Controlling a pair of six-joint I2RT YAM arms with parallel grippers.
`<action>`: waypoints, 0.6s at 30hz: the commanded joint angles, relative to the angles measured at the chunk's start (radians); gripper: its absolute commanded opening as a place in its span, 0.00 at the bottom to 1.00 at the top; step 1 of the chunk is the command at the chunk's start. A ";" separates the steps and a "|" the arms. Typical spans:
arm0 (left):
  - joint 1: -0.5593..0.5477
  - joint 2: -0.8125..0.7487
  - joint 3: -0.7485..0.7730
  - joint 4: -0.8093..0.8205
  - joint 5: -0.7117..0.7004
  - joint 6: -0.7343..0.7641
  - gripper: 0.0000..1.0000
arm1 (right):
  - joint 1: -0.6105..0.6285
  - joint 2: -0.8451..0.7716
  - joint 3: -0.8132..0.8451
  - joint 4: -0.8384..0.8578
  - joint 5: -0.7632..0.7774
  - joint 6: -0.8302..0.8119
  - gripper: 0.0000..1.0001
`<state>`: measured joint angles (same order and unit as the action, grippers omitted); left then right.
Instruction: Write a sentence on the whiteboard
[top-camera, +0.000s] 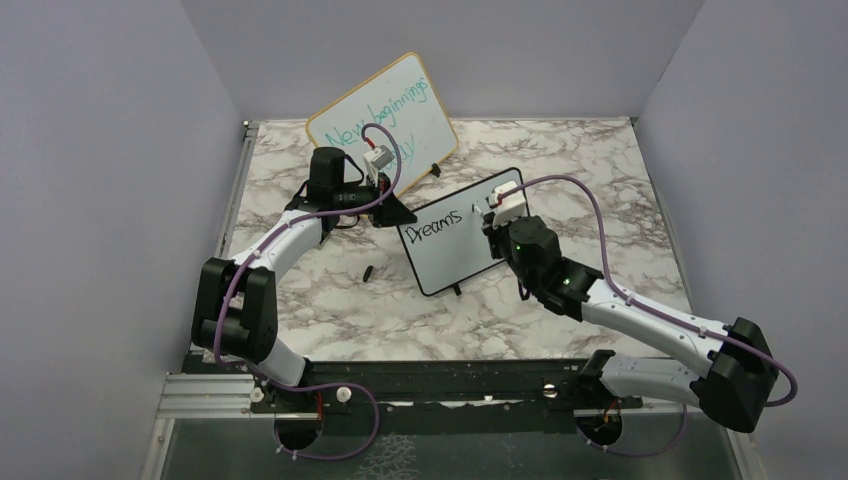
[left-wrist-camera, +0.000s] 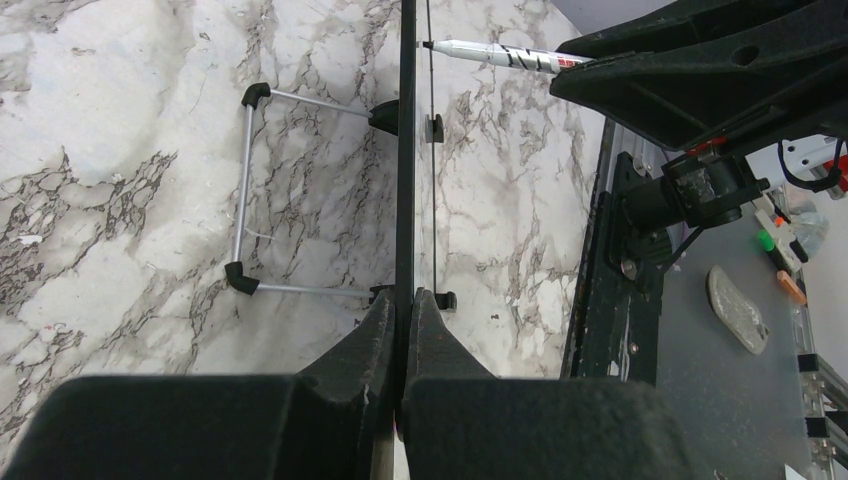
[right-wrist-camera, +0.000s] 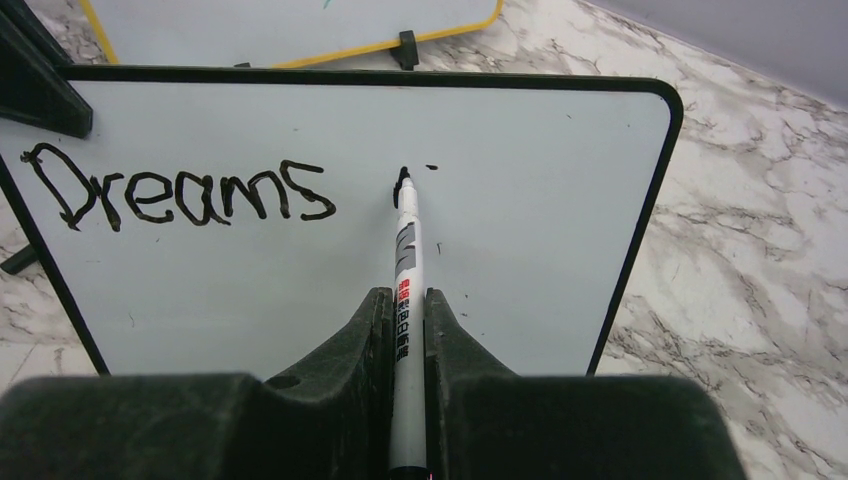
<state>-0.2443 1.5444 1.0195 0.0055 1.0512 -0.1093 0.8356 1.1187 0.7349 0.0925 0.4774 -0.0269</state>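
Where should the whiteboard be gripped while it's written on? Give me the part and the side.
Grip the whiteboard by its thin left frame edge near the top, coming from the left, one finger on each face, as the left fingers do. It stands upright on feet, so that edge is exposed, leaving the face free for the marker.

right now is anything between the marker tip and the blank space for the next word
Nothing visible. The marker in the right gripper touches the whiteboard just right of Dreams; the surface beyond is bare. The left gripper clamps its left edge.
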 joint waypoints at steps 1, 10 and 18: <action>0.002 -0.007 0.005 -0.068 -0.027 0.031 0.00 | -0.007 -0.001 0.001 -0.019 0.001 0.003 0.00; 0.001 -0.006 0.005 -0.069 -0.026 0.030 0.00 | -0.008 0.028 0.009 -0.004 -0.013 -0.003 0.00; 0.001 -0.006 0.005 -0.068 -0.024 0.031 0.00 | -0.009 0.045 0.014 0.027 0.002 -0.014 0.00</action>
<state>-0.2443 1.5444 1.0199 0.0010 1.0439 -0.1074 0.8356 1.1416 0.7353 0.0967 0.4778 -0.0280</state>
